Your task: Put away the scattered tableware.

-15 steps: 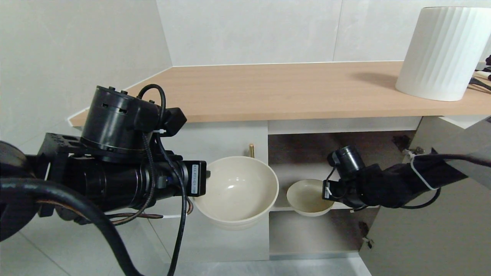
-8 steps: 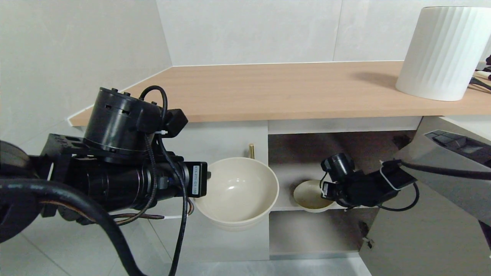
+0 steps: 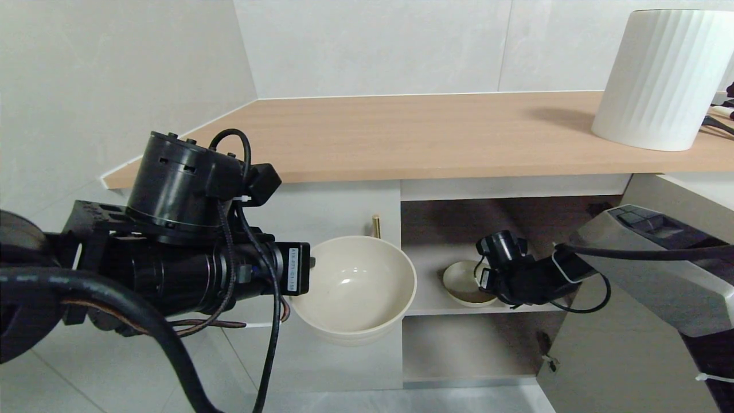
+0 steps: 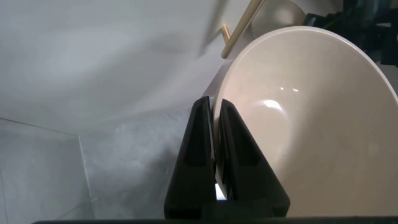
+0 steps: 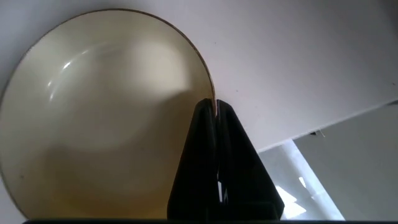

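Small bowl (image 3: 463,283) is inside the open cabinet at its shelf (image 3: 427,267), rim pinched by the right gripper (image 5: 215,113). The left gripper (image 4: 215,111) clamps a large bowl (image 3: 355,287) below the wooden countertop (image 3: 413,135), which bears a white ribbed container (image 3: 659,80).

Palette: cream, black, pale grey, light wood.
The large bowl (image 3: 358,289) and small bowl (image 3: 465,282) are plain glossy cream. The left gripper (image 4: 212,109) and right gripper (image 5: 214,109) are black. Countertop (image 3: 401,137) is light wood grain; the container (image 3: 659,80) white with vertical ribs. Cabinet door (image 3: 332,206) is pale grey, its handle (image 3: 376,225) brass, the wall tiles (image 3: 373,46) plain off-white.
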You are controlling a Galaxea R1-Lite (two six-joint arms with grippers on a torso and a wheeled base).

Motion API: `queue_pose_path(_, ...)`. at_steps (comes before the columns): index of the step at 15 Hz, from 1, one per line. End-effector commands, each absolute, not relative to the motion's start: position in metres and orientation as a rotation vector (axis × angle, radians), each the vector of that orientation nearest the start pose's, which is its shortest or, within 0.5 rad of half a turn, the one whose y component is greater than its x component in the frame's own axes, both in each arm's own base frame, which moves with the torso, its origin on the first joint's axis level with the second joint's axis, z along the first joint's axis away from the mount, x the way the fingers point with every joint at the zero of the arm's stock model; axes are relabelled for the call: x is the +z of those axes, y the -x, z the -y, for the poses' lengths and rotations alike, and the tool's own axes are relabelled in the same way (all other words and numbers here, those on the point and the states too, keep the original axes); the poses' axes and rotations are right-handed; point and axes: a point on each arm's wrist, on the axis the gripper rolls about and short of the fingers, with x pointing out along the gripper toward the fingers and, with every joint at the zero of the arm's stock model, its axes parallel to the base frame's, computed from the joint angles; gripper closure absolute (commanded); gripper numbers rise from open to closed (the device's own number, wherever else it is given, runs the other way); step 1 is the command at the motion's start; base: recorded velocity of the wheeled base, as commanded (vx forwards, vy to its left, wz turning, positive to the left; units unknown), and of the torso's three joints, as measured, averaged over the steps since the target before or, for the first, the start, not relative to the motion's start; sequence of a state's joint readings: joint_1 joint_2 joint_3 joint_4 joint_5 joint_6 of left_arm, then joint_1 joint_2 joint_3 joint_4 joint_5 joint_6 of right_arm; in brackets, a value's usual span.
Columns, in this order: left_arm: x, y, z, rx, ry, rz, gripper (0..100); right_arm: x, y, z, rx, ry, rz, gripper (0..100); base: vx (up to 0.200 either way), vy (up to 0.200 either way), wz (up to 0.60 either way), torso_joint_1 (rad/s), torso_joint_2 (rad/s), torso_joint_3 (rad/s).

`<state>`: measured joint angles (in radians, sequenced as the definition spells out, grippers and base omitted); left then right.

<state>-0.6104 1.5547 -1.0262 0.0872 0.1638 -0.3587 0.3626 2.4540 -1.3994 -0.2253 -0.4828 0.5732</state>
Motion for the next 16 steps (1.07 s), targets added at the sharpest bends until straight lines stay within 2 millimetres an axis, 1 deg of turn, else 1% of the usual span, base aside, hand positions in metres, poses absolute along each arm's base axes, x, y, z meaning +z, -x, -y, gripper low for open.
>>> queue_pose_path(1, 0.217, -0.222, 0.151, -0.321, 0.107, -0.645, 100, 0.001, -0.429, -0.151, -0.323, -0.210, -0.684, 100, 0.000, 0.000, 0.00, 0.000, 0.00, 0.000)
queue_pose_path(2, 0.217, -0.222, 0.151, -0.321, 0.107, -0.645, 100, -0.003, -0.431, -0.151, -0.346, -0.198, -0.676, 100, 0.000, 0.000, 0.00, 0.000, 0.00, 0.000)
queue_pose_path(7, 0.217, -0.222, 0.150, -0.320, 0.108, -0.645, 100, 0.000, -0.437, -0.153, -0.365, -0.212, -0.643, 100, 0.000, 0.000, 0.00, 0.000, 0.00, 0.000)
queue_pose_path(8, 0.217, -0.222, 0.151, -0.321, 0.107, -0.645, 100, 0.000, -0.438, -0.153, -0.368, -0.210, -0.639, 0, 0.000, 0.000, 0.00, 0.000, 0.00, 0.000)
queue_pose_path(11, 0.217, -0.222, 0.151, -0.321, 0.107, -0.646, 100, 0.000, -0.439, -0.154, -0.373, -0.216, -0.630, 0, 0.000, 0.000, 0.00, 0.000, 0.00, 0.000)
queue_pose_path(12, 0.216, -0.223, 0.151, -0.320, 0.106, -0.648, 100, 0.003, -0.439, -0.154, -0.374, -0.222, -0.625, 0, 0.000, 0.000, 0.00, 0.000, 0.00, 0.000)
queue_pose_path(13, 0.216, -0.223, 0.151, -0.319, 0.106, -0.649, 100, 0.010, -0.438, -0.153, -0.375, -0.237, -0.616, 0, 0.000, 0.000, 0.00, 0.000, 0.00, 0.000)
queue_pose_path(14, 0.214, -0.225, 0.152, -0.319, 0.102, -0.656, 100, 0.030, -0.428, -0.151, -0.362, -0.255, -0.605, 0, 0.000, 0.000, 0.00, 0.000, 0.00, 0.000)
queue_pose_path(16, 0.208, -0.228, 0.155, -0.318, 0.088, -0.672, 100, 0.062, -0.400, -0.150, -0.275, -0.269, -0.630, 0, 0.000, 0.000, 0.00, 0.000, 0.00, 0.000)
